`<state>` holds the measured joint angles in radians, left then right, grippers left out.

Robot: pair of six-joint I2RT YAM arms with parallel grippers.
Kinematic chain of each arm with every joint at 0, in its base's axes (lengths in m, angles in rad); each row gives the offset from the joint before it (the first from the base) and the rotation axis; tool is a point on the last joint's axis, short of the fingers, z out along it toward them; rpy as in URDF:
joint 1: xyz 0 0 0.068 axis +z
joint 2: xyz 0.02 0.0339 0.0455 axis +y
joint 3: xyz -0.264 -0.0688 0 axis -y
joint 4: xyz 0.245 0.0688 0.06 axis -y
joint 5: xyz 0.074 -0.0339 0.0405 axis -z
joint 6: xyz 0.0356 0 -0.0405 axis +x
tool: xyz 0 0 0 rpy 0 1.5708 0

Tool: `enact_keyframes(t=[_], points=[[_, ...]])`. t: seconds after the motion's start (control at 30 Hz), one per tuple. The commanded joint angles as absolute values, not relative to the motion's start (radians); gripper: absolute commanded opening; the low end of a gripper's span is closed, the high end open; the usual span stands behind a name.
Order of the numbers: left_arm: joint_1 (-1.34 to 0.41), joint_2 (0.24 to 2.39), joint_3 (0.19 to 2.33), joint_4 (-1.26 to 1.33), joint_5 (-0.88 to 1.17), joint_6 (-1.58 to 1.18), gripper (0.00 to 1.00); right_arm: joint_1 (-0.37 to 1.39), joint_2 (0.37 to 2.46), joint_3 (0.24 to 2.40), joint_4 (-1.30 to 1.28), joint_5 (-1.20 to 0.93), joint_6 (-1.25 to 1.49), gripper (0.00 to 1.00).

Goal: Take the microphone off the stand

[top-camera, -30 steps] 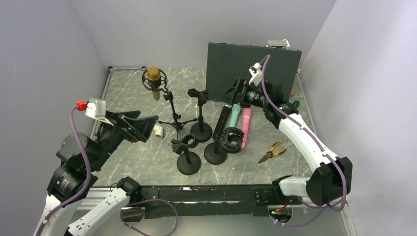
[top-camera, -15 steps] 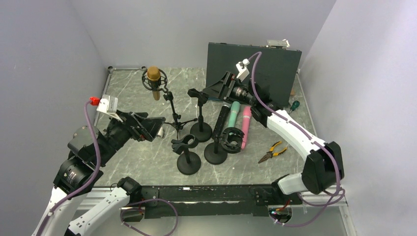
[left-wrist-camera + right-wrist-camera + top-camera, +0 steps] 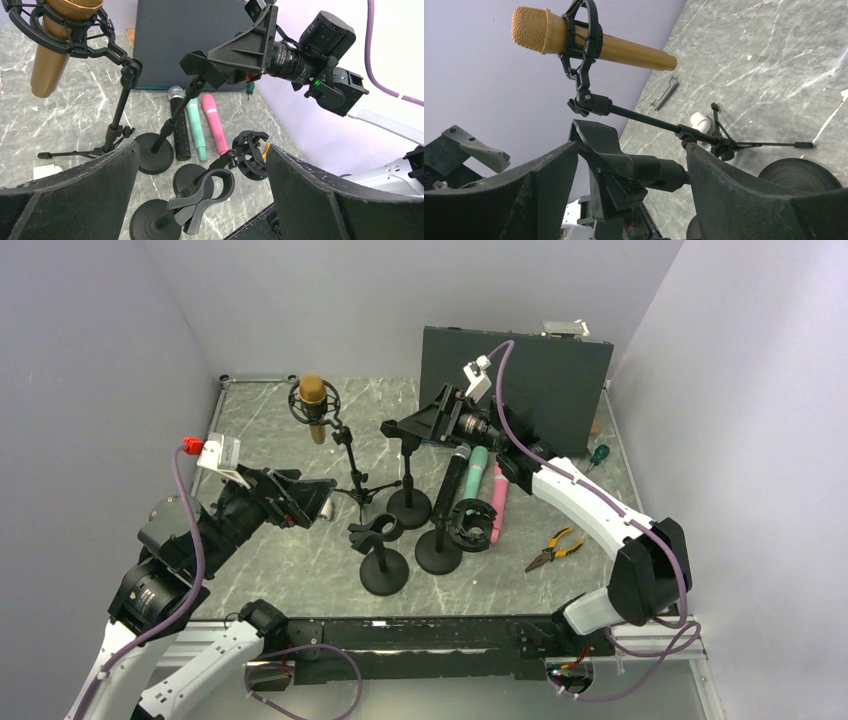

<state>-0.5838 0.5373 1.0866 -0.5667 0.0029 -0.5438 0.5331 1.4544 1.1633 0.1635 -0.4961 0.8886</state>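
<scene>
The top camera looks down from high behind the near edge over the whole grey marbled table (image 3: 280,560). The left wrist camera faces rightward across it; the right wrist camera sits high and close, facing leftward and slightly downward. All 3 share the gold mesh-headed microphone (image 3: 314,405)

The microphone (image 3: 313,392) sits in a shock mount (image 3: 333,402) atop the tripod stand (image 3: 357,480) at the worktop's (image 3: 260,430) rear left. Right of it stand 3 round-base clip stands (image 3: 408,508) (1 behind, 2 in front). Further right, 3 handheld microphones (image 3: 478,472) lie side by side before the upright panel (image 3: 515,380). Pliers (image 3: 553,546) lie right of the front stands.
</scene>
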Motion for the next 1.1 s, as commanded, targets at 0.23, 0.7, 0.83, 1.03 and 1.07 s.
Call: enact_keyframes(t=[0.23, 0.7, 0.83, 1.03, 1.07], points=[[-0.586, 0.533, 1.107, -0.567, 0.003, -0.54, 0.99, 0.537, 1.481, 1.185, 0.143, -0.472, 0.861, 0.57], [-0.586, 0.521, 1.098, -0.576, 0.003, -0.514, 0.99, 0.537, 1.451, 1.021, 0.093, -0.455, 0.794, 0.56], [-0.586, 0.52, 1.073, -0.559, 0.003, -0.488, 1.0, 0.537, 1.448, 0.979, 0.069, -0.443, 0.733, 0.56], [-0.586, 0.529, 1.049, -0.556, -0.041, -0.469, 0.99, 0.538, 1.48, 0.963, 0.005, -0.412, 0.652, 0.56], [-0.586, 0.53, 1.046, -0.554, -0.04, -0.469, 0.99, 0.536, 1.487, 0.963, -0.015, -0.413, 0.644, 0.57]])
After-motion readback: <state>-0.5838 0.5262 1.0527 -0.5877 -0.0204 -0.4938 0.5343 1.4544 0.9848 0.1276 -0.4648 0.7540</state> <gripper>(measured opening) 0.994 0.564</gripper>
